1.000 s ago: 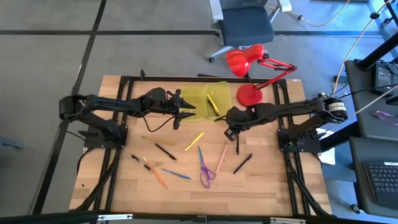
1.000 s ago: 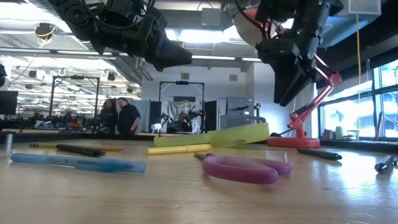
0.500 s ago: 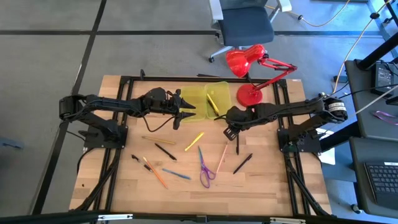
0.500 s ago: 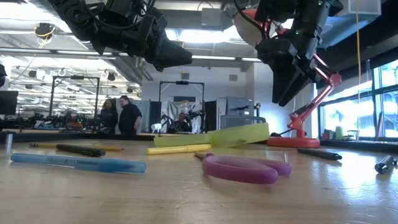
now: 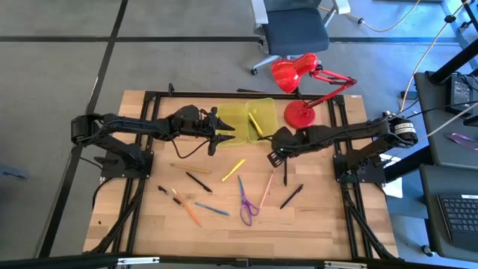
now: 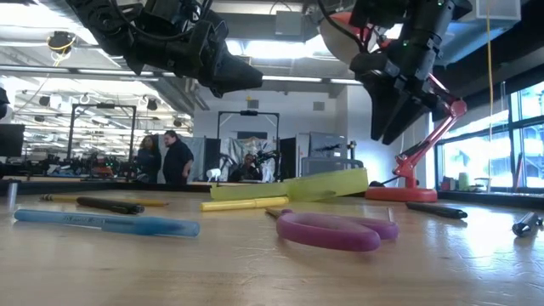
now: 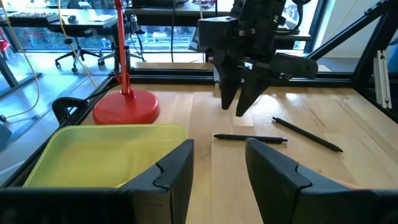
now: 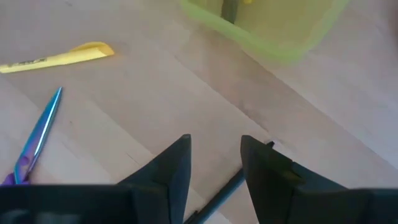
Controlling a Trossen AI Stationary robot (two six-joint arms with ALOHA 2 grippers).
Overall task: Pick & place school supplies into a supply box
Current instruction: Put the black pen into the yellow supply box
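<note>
Inspection of the table (image 5: 134, 202): the supply box (image 5: 243, 122) lies open at about 12 o'clock on the wooden surface, its two yellow-green halves side by side, with a yellow item and a dark item visible in the right half. A red desk lamp (image 5: 302, 82) stands just beside it at roughly 1 o'clock. The left claw (image 5: 222, 139) hangs above the table at the box's left half, toward 11 o'clock; its fingers (image 7: 177, 171) stand parted with a clear gap between them and nothing is held. The right claw (image 5: 275, 155) hangs just off the box's near right corner, above the end of a black pen (image 5: 284, 173); its fingers (image 8: 171, 171) are likewise parted and empty. The remaining school supplies lie loose across the middle and 6 o'clock part of the table: a yellow marker (image 5: 233, 169) near centre, purple-handled scissors (image 5: 246, 203) at 6 o'clock, a pale pink pencil (image 5: 267, 191) just beside the scissors, a second black pen (image 5: 291, 196) toward 5 o'clock, a blue pen (image 5: 212, 209), an orange pencil (image 5: 187, 209) toward 7 o'clock and another black pen (image 5: 199, 182) left of centre. In the low view, people (image 6: 163, 158) stand in the room beyond the table.
</note>
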